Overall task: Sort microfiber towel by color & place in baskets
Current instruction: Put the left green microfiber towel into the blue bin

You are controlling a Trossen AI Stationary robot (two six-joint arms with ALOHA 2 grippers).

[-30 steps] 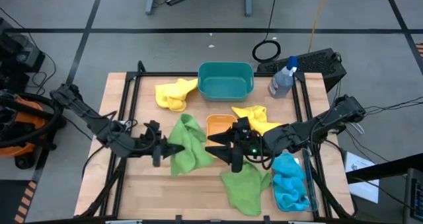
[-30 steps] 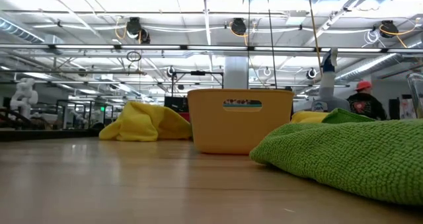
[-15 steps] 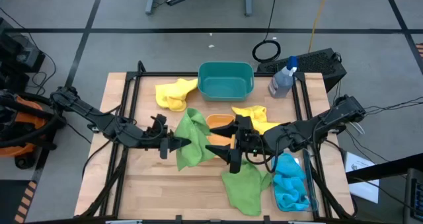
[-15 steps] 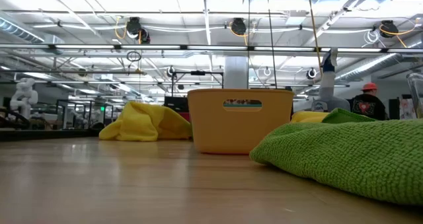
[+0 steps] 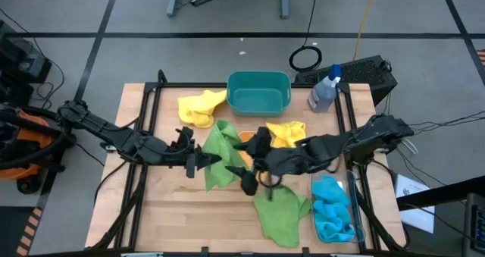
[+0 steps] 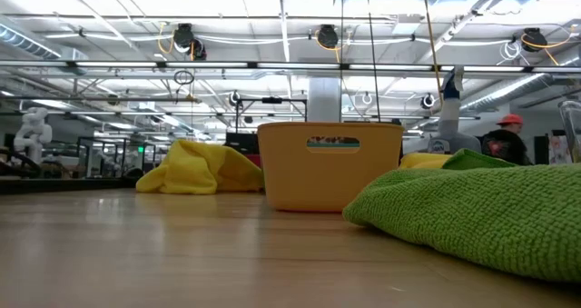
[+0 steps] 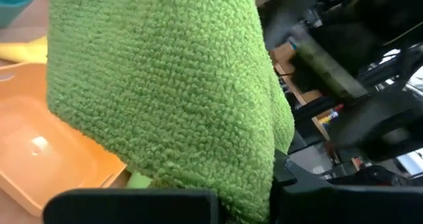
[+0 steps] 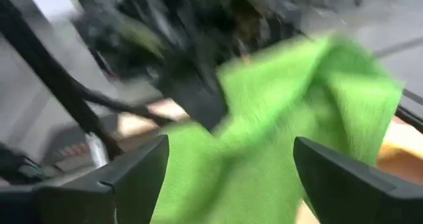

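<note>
Seen from above, the left gripper (image 5: 206, 161) is clamped on a green towel (image 5: 221, 155) and holds it lifted at mid-bench, the cloth hanging over the orange basket (image 5: 244, 137) and hiding part of it. The left wrist view shows that towel (image 7: 165, 92) draped close before the camera with the orange basket (image 7: 46, 158) below and beside it. The right gripper (image 5: 248, 168) reaches in from the opposite side with its fingers spread wide apart, right up against the hanging towel and holding nothing; its wrist view shows the green cloth (image 8: 277, 145) between and beyond the two dark fingers (image 8: 132, 171). A second green towel (image 5: 282, 215) lies flat near the front edge of the bench (image 5: 167, 211). Two blue towels (image 5: 332, 208) are heaped in the clear basket (image 5: 353, 204) at the right front. One yellow towel (image 5: 198, 108) lies just left of the teal basket (image 5: 259, 92) at the back, touching its side; another yellow towel (image 5: 286, 131) lies behind the right arm. A spray bottle (image 5: 324, 90) stands at the rear right corner. In the low view, the orange basket (image 6: 329, 163) stands upright on the bench, with a person in a red cap (image 6: 505, 137) in the room beyond.
</note>
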